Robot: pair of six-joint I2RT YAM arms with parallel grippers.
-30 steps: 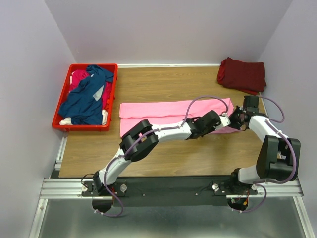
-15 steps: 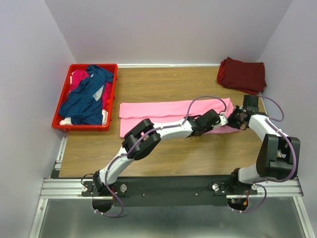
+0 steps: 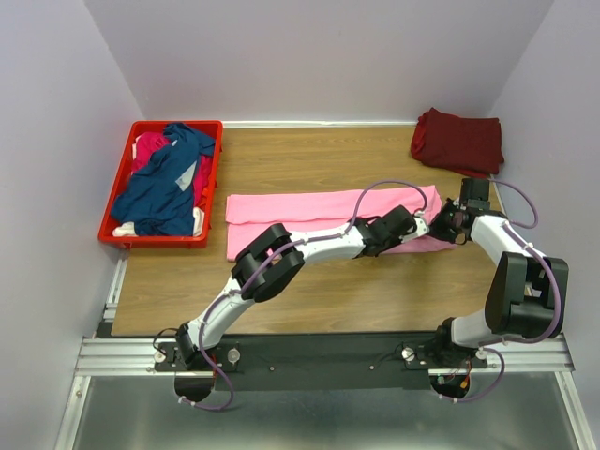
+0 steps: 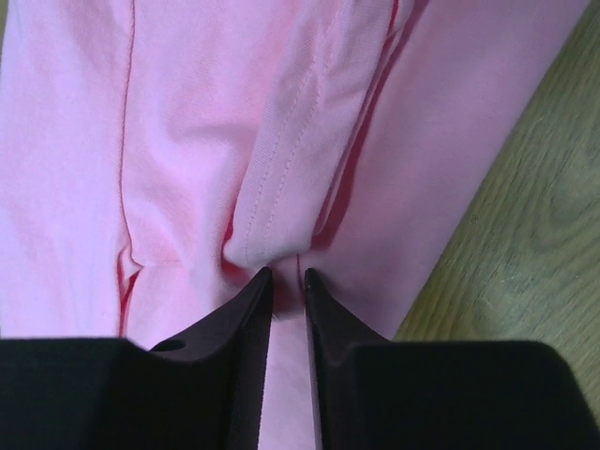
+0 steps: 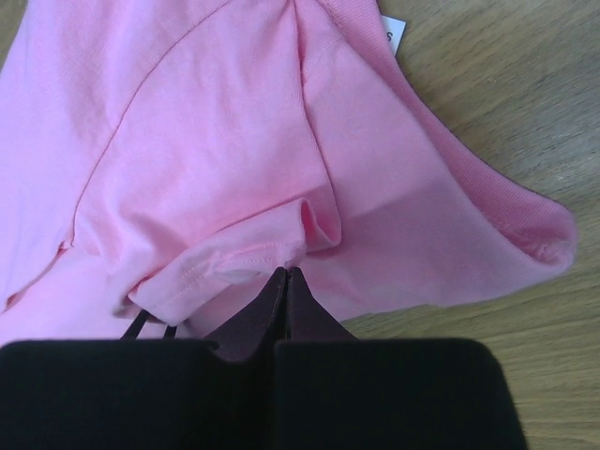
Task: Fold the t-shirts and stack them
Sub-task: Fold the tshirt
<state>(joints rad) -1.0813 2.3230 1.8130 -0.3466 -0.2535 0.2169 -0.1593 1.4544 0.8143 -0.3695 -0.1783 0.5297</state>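
A light pink t-shirt (image 3: pixel 300 208) lies on the table, folded into a long band. Both grippers meet at its right end. My left gripper (image 3: pixel 428 228) has its jaws drawn narrow on a puckered fold of the pink cloth (image 4: pixel 187 141), seen at the tips in the left wrist view (image 4: pixel 287 274). My right gripper (image 3: pixel 442 227) is shut on a bunched sleeve hem of the same shirt (image 5: pixel 206 141), its fingers pressed together (image 5: pixel 289 272). A dark maroon t-shirt (image 3: pixel 457 141) lies folded at the back right. A navy blue t-shirt (image 3: pixel 169 183) and a magenta one (image 3: pixel 150 148) lie crumpled in the crate.
The red plastic crate (image 3: pixel 155 240) stands at the table's left edge. Bare wood (image 3: pixel 319 155) runs behind the pink shirt and in front of it. Walls close in on both sides. A white tag (image 5: pixel 394 33) sticks out at the shirt's collar.
My left gripper sank a little and drifted slightly to the left and its jaws narrowed on the cloth. The right arm barely moved.
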